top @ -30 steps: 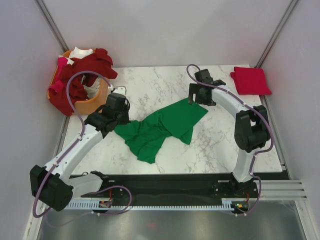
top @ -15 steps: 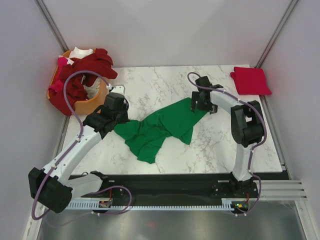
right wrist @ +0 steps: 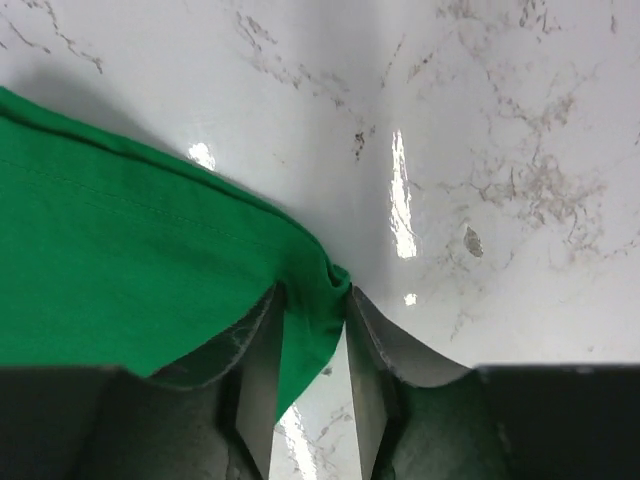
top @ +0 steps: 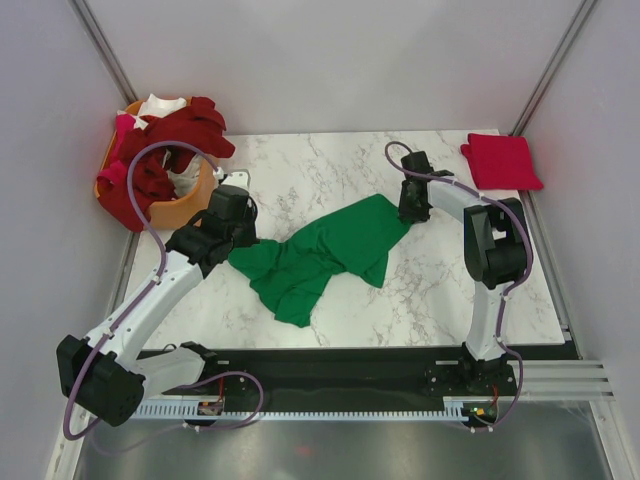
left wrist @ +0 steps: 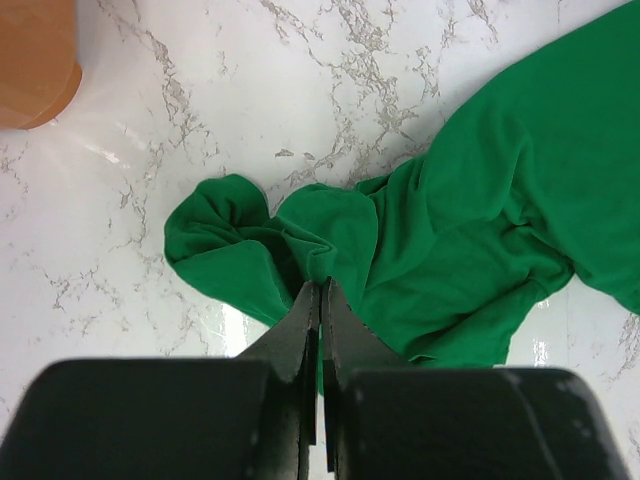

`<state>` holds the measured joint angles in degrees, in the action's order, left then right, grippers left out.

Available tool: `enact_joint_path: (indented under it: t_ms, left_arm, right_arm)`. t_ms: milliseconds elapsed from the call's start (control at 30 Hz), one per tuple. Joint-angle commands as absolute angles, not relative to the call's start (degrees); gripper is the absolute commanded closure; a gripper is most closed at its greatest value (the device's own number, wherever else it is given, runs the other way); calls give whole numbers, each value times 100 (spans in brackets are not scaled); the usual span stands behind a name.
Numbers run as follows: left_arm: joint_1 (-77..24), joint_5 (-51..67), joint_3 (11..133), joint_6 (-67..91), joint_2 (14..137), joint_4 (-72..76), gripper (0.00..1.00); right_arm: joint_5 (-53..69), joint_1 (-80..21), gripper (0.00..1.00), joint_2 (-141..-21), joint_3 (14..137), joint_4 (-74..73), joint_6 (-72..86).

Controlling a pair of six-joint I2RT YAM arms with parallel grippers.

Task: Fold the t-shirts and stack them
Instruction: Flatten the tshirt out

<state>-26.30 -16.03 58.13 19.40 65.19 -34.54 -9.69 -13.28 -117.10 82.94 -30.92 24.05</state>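
left jaws: clamped on green t-shirt (top: 320,255), left end | right jaws: pinching its right corner

Lit brightly and evenly from overhead. Sharp from above, with faint soft shadows on the table (top: 330,170). White glare patches on its glossy top in both wrist views. Grey shadow along the green shirt (right wrist: 120,260) edge. Soft focus on the near fingers (right wrist: 258,372).
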Motion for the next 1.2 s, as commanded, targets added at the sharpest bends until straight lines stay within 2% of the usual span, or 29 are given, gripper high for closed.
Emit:
enact_joint_path:
  t_ms: [0,33,67,100,133,267,367,500,600,667,833,1000,1067,1167]
  left_arm:
    - [-2593,-1722,5897,1714,6416,-3243,98]
    - [-2584,-1723,5897,1714,6425,-3243,98]
    - [-2584,-1714,5897,1714,6425,-3243,98]
    - [-2575,-1723,5906,1714,6442,-3243,98]
    - [-2566,-1723,5915,1714,6442,-3243,98]
    - [-2558,-1749,6160,1618,6600,-3225,98]
    - [-2549,-1854,6844,1495,6706,-3331,98]
    - [-2540,-2205,8659,1266,6987,-3734,98]
    - [-2540,-2320,9725,1090,7189,-4112,98]
    - [-2540,-2355,10140,1028,7181,-4253,98]
    - [-2540,-2584,10055,1020,6795,-4289,98]
    - [-2540,-2461,9116,1168,6487,-4272,98]
    - [-2540,-2452,8503,1169,6407,-4271,98]
    - [-2540,-2452,7817,1169,6346,-4271,98]
  right_arm:
    - [-791,-1274,63,-11970,8218,-2918,2426]
    - [-748,-1274,75,-11971,8209,-2892,2426]
    - [-677,-1266,81,-11953,8209,-2883,2426]
    - [-651,-1266,94,-11936,8200,-2883,2417]
    - [-633,-1266,100,-11857,8191,-2883,2417]
    - [-353,-1248,100,-11497,8550,-3093,2408]
    - [-316,-1239,100,-11119,9516,-3760,2259]
    - [-343,-1082,100,-10478,11009,-4743,2118]
    - [-534,-932,100,-9593,11206,-5166,2083]
    - [-676,-809,100,-9126,10892,-5247,2127]
    - [-1020,-124,100,-7350,8599,-5019,2583]
    - [-11,-106,100,-6102,6255,-4290,2883]
    - [429,-106,100,-5925,5864,-4166,2909]
    - [326,-114,100,-5862,5608,-4183,2787]
